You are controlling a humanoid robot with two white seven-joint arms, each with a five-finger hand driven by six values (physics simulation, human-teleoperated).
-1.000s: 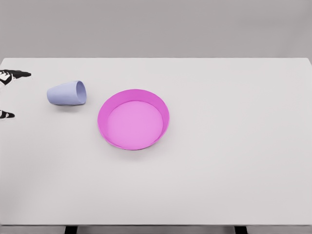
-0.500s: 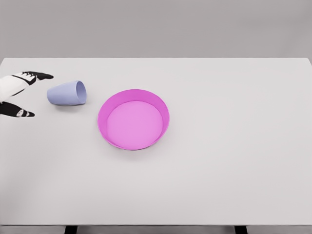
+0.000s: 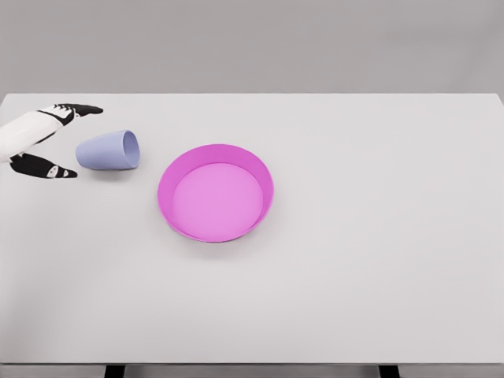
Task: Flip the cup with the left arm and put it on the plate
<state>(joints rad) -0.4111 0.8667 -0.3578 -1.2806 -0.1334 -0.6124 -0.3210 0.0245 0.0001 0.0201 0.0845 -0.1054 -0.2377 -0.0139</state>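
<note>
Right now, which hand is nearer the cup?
Left. The left hand sits just left of the cup, fingers spread around its base, not touching. The right hand isn't in view.

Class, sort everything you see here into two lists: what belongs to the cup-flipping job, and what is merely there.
Belongs to the job:
- lilac cup, lying on its side
- pink plate, nothing on it
- left hand, fingers open beside the cup's base

Merely there:
- white table, which bears it all; nothing else lies about

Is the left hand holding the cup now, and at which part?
Nothing is held. The left hand is open beside the base of the cup, not touching it.
</note>
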